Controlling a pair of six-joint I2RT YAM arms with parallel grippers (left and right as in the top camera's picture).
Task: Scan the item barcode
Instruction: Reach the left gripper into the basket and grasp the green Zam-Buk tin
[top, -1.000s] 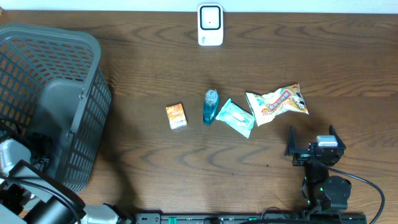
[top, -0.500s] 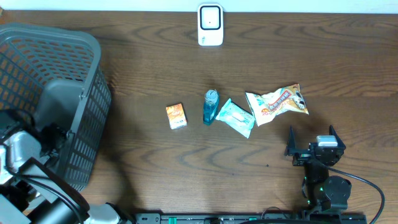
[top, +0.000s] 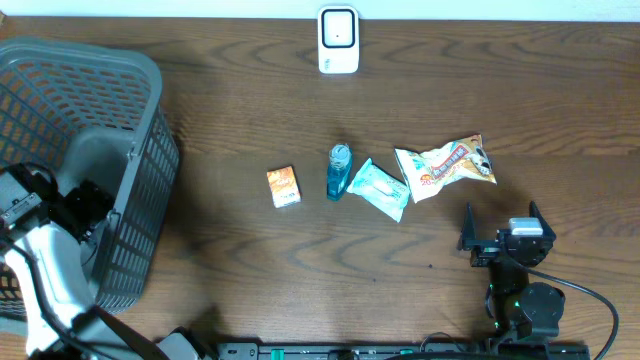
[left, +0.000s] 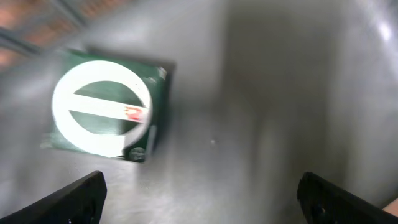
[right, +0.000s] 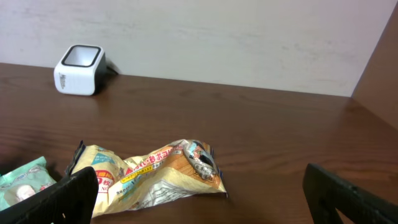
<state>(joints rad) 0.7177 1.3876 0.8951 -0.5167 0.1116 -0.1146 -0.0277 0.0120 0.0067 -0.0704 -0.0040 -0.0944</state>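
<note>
Left gripper (left: 206, 200): fingers spread wide, nothing between them; down inside the basket, above its floor
Right gripper (top: 502, 218): fingers spread wide, empty; well above the table near its front edge, just in front of the snack bag and apart from it
Green box (left: 102, 106): flat on the basket floor, large white ring with a bar on its upper face (print blurred, not readable); ahead and to the left of the left fingers, touching neither
Basket (top: 150, 120): grey plastic mesh, at the left end of the table, left arm reaching into it
Scanner (top: 338, 40): small white unit with a dark window, upright at the far edge of the table, centre; well apart from every item
Orange box (top: 284, 186): small carton, flat on the table, leftmost in the row of items
Blue bottle (top: 339, 171): lying on its side just right of the orange box, cap pointing away from the robot
Teal packet (top: 379, 188): flat, angled, just beside the blue bottle on its right
Snack bag (top: 445, 165): crumpled yellow and white wrapper, rightmost in the row, one corner close to the teal packet
Table (top: 250, 270): dark brown wood grain
</note>
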